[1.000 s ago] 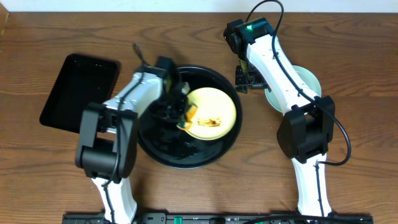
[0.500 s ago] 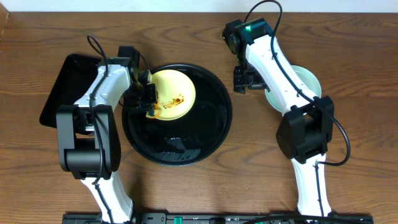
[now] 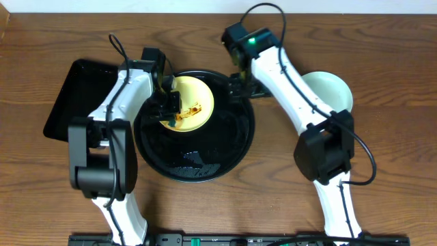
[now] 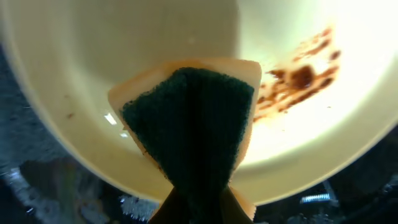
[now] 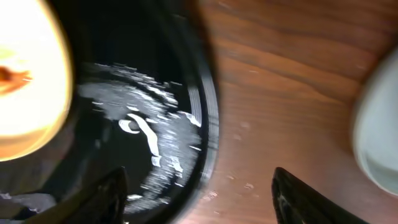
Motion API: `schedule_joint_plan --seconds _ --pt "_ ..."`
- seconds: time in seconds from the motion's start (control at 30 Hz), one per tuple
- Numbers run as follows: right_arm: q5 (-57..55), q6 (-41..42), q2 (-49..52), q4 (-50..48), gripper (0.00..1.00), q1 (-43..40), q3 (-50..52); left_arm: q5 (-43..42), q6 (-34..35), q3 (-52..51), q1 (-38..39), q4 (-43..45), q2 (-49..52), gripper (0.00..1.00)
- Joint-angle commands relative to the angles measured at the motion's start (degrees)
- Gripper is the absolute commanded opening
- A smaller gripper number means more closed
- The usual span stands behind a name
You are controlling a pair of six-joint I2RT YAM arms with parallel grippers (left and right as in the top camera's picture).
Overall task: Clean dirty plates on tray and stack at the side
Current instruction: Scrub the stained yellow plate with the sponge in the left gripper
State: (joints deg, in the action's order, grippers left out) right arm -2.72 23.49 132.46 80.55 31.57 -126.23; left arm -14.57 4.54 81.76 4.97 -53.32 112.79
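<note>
The round tray [image 3: 205, 172] sits in the middle of the table [image 3: 382, 61], with the rectangular tray [image 3: 72, 102] near it on the left. A plate [image 3: 194, 96] lies in the round tray, in its rear left part. The sponge [image 4: 199, 124] is at that plate's left edge, held in the left gripper [image 3: 167, 109]. The right gripper [image 3: 239, 85] hangs above the round tray's rear right rim. Right of the round tray and apart from it, a second plate [image 3: 334, 89] lies on the table, partly under the right arm; there may be more than one stacked there.

Tray [image 3: 198, 171]: near half bare, open from above. The far-left part is taken by the yellow plate [image 3: 198, 99], with the left gripper [image 3: 167, 108] and sponge [image 4: 199, 124] on it. Right gripper [image 3: 239, 85] hangs over the far-right rim. The table strip beside the mint plate [image 3: 331, 89] looks free.
</note>
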Motion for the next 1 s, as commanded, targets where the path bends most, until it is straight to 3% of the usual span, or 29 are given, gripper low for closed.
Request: schedule_joint_plan --seconds 0.0,0.13,0.3,0.6,0.97 --pt "2.2 1.2 0.0 -1.7 0.65 1.8 0.2 0.7 0.5 2.2 -0.3 -1.4 -5.0 0.07" --pt "2.5 3.4 2.9 -3.8 0.56 2.9 0.2 0.7 0.5 2.2 -0.3 -3.1 -5.9 0.07" --pt "6.5 3.5 8.4 -6.7 0.51 3.0 0.2 0.7 0.5 2.2 -0.3 -5.4 -6.0 0.07" --pt "8.8 4.2 12.3 -13.5 0.64 3.1 0.1 0.7 0.5 2.2 -0.3 -6.3 -6.1 0.07" --pt "8.5 5.6 12.3 -16.8 0.6 2.5 -1.0 0.7 0.3 2.2 -0.3 -6.2 -6.1 0.07"
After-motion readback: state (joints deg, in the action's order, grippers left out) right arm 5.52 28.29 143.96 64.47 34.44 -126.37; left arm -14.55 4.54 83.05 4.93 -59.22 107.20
